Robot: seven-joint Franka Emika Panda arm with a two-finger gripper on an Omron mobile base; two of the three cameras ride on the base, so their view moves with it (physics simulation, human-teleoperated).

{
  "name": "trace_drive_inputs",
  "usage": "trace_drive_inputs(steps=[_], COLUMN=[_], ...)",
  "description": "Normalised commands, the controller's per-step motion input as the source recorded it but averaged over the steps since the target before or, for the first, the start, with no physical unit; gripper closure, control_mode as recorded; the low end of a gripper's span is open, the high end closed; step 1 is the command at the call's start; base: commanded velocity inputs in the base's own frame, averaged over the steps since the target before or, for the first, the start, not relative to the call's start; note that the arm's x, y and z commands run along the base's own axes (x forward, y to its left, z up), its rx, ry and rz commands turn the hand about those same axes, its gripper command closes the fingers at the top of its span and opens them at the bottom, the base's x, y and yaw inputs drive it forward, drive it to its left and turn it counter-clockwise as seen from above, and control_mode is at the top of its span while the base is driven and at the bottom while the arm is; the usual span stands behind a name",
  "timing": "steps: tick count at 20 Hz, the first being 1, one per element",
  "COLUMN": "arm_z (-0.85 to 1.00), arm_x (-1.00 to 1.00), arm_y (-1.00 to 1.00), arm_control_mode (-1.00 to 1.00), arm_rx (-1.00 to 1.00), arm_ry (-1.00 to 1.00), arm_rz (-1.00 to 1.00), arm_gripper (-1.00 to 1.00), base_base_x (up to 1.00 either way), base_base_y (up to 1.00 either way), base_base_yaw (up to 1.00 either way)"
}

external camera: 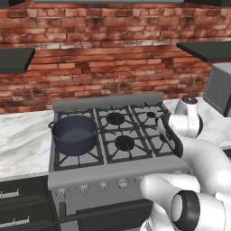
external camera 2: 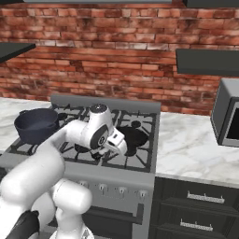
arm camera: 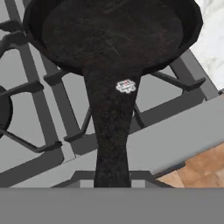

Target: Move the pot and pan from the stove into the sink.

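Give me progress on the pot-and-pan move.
Nothing is delivered yet. The pot sits on the stove's left grates, untouched. In hand: the pincer is shut on the handle of the pan, which looks to rest on the right burner. Left: carry both to the sink.

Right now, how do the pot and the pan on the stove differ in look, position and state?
The pot is deep, blue-grey, with two side loop handles; the pan is shallow, black, with one long handle. The pot sits on the stove's left side, the pan on its right. The pot stands free, while the gripper is shut on the pan's handle. Both rest on the black grates, and both look empty.
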Motion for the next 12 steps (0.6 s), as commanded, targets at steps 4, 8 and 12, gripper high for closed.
trace_drive_inputs(steps=[4,8,12], arm_z=[0.81,0.64,0.54], arm_x=[-0.80,-0.93,-0.73], arm_y=[-0.01,0.00,0.00], arm_control_mode=[-1.00,-1.00,-1.00], arm_rx=[0.00,0.00,0.00], arm_ry=[0.00,-0.05,-0.10], arm_rz=[0.00,0.08,0.18], arm_gripper=[1.00,1.00,1.00], base_base_x=[0.00,0.00,0.00], base_base_y=[0.00,0.00,0.00], base_base_yaw=[0.00,0.00,0.00])
